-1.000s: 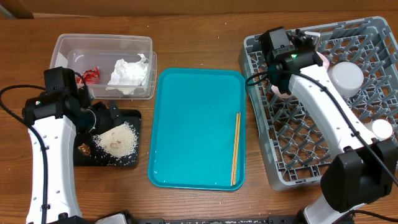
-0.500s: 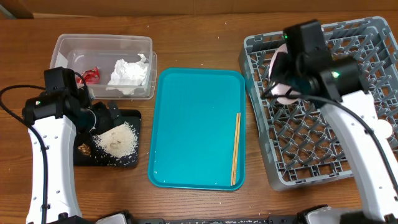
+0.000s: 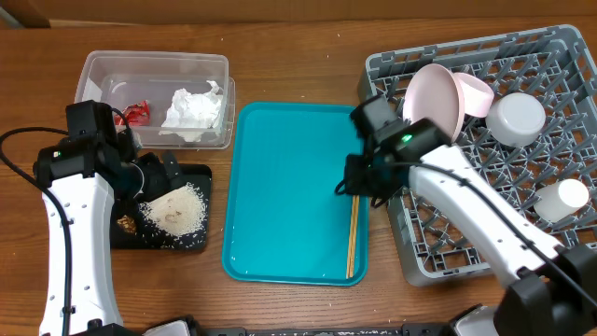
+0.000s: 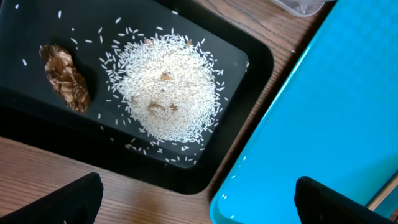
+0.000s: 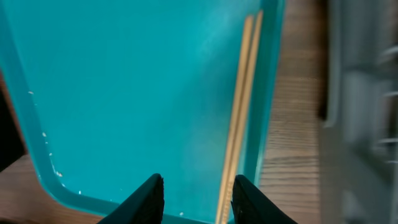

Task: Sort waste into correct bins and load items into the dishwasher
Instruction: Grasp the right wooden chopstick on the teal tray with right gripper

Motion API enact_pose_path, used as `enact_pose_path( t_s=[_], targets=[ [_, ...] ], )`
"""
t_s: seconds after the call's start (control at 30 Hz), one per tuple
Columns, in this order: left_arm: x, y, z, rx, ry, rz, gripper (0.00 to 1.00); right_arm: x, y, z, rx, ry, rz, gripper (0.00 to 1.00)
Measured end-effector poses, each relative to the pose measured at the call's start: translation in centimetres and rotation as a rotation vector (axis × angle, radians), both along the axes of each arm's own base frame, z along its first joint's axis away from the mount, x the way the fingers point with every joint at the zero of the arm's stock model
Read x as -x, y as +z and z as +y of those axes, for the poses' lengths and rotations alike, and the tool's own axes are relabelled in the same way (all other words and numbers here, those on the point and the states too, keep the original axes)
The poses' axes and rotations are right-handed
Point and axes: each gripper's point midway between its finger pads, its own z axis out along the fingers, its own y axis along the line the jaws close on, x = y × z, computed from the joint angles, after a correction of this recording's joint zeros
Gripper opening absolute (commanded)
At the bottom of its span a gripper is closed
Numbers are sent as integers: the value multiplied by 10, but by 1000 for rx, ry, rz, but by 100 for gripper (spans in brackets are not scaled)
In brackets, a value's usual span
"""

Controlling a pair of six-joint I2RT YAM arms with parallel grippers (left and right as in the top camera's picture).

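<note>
Two thin, straight wooden chopsticks (image 5: 239,112) lie together along the right rim of the smooth teal tray (image 3: 289,187). The right gripper (image 5: 198,198) hovers above them, jaws narrowly apart and empty. It would do best to centre over both sticks and pinch across them. The left gripper (image 4: 199,202) gapes wide over loose rice (image 4: 165,87). The grey lattice rack (image 3: 448,233) sits just beside the tray.

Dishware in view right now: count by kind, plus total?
Plate: 1
Bowls: 2 (pink bowl, white bowl)
Cup: 1
Chopsticks: 2
Total: 6
</note>
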Motion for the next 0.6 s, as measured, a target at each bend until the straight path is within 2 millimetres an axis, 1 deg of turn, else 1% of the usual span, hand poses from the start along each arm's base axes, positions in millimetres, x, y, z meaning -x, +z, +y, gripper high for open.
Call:
enact_pose_path(
  t_s=[0.1, 0.2, 0.27, 0.37, 0.6],
  targets=[
    [0, 0, 0, 0, 0, 0, 100, 10, -26, 4, 0, -13, 30, 38],
    [0, 0, 0, 0, 0, 0, 100, 21, -51, 3, 10, -47, 61, 38],
    [0, 0, 0, 0, 0, 0, 100, 28, -62, 1, 17, -62, 78, 38],
    [0, 0, 0, 0, 0, 0, 100, 37, -74, 0, 26, -70, 96, 38],
    [0, 0, 0, 0, 0, 0, 100, 49, -87, 1, 44, -67, 125, 38]
  ],
)
